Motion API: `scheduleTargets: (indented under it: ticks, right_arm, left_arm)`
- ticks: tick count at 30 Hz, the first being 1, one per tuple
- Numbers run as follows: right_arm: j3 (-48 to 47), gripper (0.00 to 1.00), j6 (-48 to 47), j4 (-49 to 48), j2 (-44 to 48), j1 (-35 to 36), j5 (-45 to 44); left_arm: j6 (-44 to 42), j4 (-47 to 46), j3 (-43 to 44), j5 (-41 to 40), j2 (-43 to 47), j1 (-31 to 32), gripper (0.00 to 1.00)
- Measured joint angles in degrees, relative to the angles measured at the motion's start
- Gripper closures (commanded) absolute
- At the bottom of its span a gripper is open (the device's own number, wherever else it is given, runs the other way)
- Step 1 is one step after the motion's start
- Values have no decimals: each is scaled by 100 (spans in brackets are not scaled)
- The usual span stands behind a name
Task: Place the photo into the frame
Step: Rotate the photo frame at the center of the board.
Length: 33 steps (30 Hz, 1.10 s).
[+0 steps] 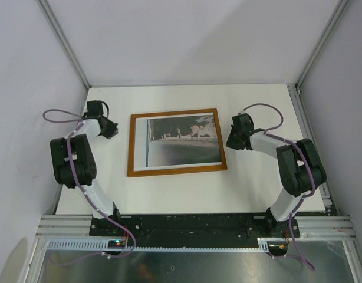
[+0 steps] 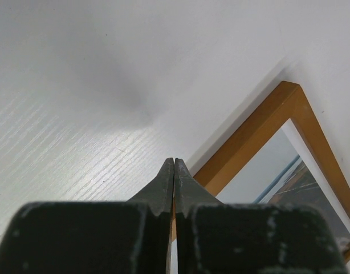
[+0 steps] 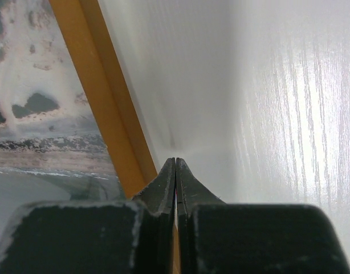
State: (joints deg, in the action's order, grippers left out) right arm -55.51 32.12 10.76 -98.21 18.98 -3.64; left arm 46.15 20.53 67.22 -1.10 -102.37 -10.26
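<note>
Task near completion, seen from above. The frame [image 1: 176, 171] lies flat at the middle of the desk [image 1: 257, 188], its orange-brown face up, and the photo [image 1: 184, 141] lies inside its rails, coastline side showing. The print sits toward the right rail, and a white band shows along the left, far and near rails (whether this is bare desk or a margin cannot be told). The left gripper [image 1: 110, 128] hangs just beside the frame's left rail and the right gripper [image 1: 233, 138] just beside the right rail; each has its fingers pressed together on nothing. By appearance the insertion is done; at most, centring the print and withdrawing the arms are left.
</note>
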Motion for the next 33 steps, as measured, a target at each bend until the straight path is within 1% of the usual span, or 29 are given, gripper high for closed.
scheduleTargets:
  ticks: [11, 21, 27, 33]
  right_arm:
    - [173, 100, 0, -44, -4, 59, 4]
    - [225, 100, 0, -151, 2, 319, -9]
    - [345, 100, 7, -278, 68, 378, -24]
    - [562, 100, 24, -323, 247, 549, -48]
  left_arm:
    - [39, -87, -94, -24, -284, 0, 100]
    - [37, -245, -66, -2, -549, 90, 100]
    - [33, -330, 61, 22, -675, 234, 100]
    - [-70, -354, 417, 127, -953, 433, 100]
